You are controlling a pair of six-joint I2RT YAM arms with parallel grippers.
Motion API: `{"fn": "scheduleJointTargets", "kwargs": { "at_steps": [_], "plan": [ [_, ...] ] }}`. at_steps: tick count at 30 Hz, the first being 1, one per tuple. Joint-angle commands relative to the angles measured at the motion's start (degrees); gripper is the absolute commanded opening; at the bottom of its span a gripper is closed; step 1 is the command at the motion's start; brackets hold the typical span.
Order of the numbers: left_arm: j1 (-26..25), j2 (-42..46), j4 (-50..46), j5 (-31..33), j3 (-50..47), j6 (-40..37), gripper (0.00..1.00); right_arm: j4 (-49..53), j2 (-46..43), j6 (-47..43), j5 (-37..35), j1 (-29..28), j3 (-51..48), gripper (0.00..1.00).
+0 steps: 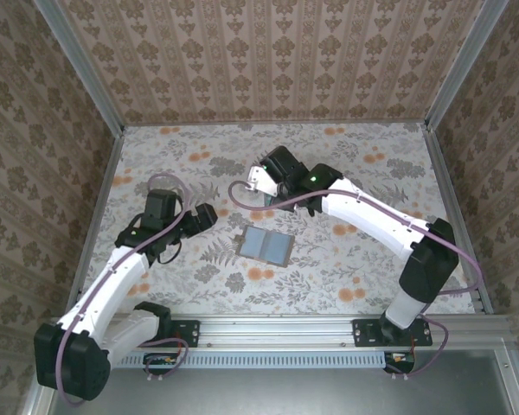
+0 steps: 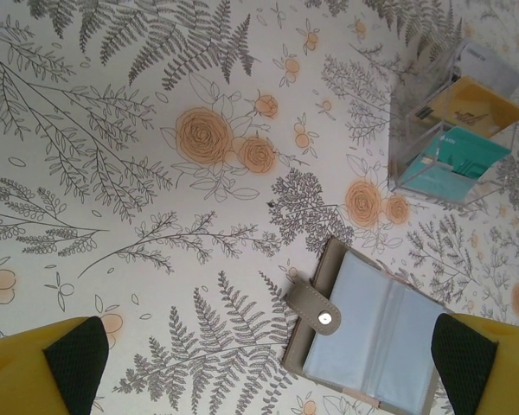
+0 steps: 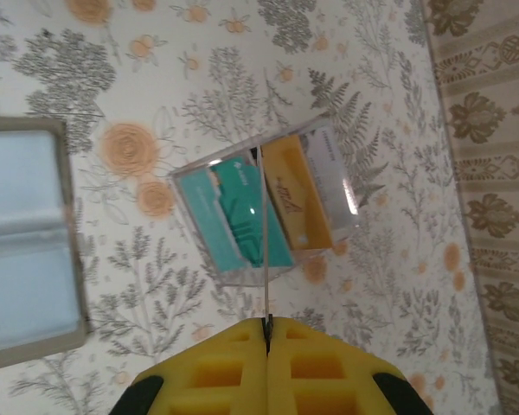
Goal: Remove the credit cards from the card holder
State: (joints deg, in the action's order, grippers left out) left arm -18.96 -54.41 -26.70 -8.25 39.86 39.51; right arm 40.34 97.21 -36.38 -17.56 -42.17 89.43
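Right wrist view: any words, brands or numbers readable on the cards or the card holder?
No text is legible.
Teal card: white marks, too blurred to read.
Orange card: dark marks, too blurred to read.
White card: grey print, too small to read.
Card holder: none visible.

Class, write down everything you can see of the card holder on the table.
The card holder lies open and flat on the flowered tabletop, lining up, near its middle. Its two panels show pale blue-grey lining with slots, framed by an olive-grey edge that looks like leather. A short strap with a round metal snap sticks out from one side. No card shows in its slots. Only the tabletop touches it; a clear box stands apart.
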Motion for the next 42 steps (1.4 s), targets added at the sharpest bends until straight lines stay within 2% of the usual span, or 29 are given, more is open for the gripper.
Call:
{"fn": "scheduleJointTargets", "kwargs": {
  "at_steps": [1, 10, 19, 27, 42],
  "plan": [
    [0.6, 1.3, -0.9, 1.0, -0.3, 1.1, 1.00, -2.5, 2.5, -6.3, -1.6, 1.3, 2.9, 0.00],
    [0.6, 1.3, -2.4, 1.2, 1.0, 0.2, 1.00, -8.3, 7.2, -16.5, -1.5, 3.6, 3.6, 0.00],
    [0.8, 1.7, -3.4, 1.5, 1.7, 0.1, 1.00, -11.4, 12.0, -20.3, -0.5, 5.5, 5.5, 0.00],
    [1.1, 2.3, -4.1, 2.0, 1.6, 0.0, 1.00, -12.7, 15.5, -20.0, 0.4, 8.0, 7.4, 0.00],
    [1.8, 2.0, -4.4, 2.3, 1.4, 0.1, 1.00, -13.4, 20.5, -19.1, 2.8, 9.4, 7.4, 0.00]
  ]
}}
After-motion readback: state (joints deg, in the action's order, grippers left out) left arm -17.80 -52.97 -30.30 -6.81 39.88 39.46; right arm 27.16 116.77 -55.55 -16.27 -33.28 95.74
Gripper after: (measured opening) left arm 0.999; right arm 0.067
